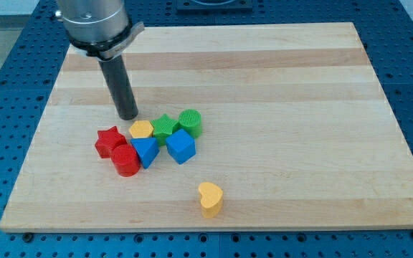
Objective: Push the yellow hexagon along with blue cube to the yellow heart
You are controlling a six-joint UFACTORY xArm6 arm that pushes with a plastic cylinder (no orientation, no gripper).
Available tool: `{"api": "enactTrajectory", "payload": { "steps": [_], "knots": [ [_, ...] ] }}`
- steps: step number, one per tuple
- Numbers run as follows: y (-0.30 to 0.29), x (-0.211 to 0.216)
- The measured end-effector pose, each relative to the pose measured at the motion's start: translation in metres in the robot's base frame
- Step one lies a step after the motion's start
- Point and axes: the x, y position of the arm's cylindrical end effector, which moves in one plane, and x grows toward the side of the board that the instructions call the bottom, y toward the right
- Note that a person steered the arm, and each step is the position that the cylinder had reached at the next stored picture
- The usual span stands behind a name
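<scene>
The yellow hexagon [141, 130] sits in a tight cluster left of the board's centre. The blue cube [181, 146] lies just to its lower right in the view. The yellow heart [210, 198] stands alone toward the view's bottom, below and to the right of the cluster. My tip [127, 115] rests on the board just above and slightly left of the yellow hexagon, close to it; I cannot tell whether they touch.
The cluster also holds a red star [110, 141], a red cylinder [126, 160], a blue triangular block [145, 151], a green star [165, 127] and a green cylinder [190, 122]. All lie on the wooden board [300, 107], which rests on a blue perforated table.
</scene>
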Motion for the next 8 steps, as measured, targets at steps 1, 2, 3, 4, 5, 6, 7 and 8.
{"api": "enactTrajectory", "payload": {
  "steps": [1,2,3,4,5,6,7,8],
  "knots": [
    [-0.006,0.012],
    [0.006,0.041],
    [0.014,0.051],
    [0.034,0.052],
    [0.067,0.053],
    [0.096,0.059],
    [0.112,0.072],
    [0.116,0.077]
  ]
}}
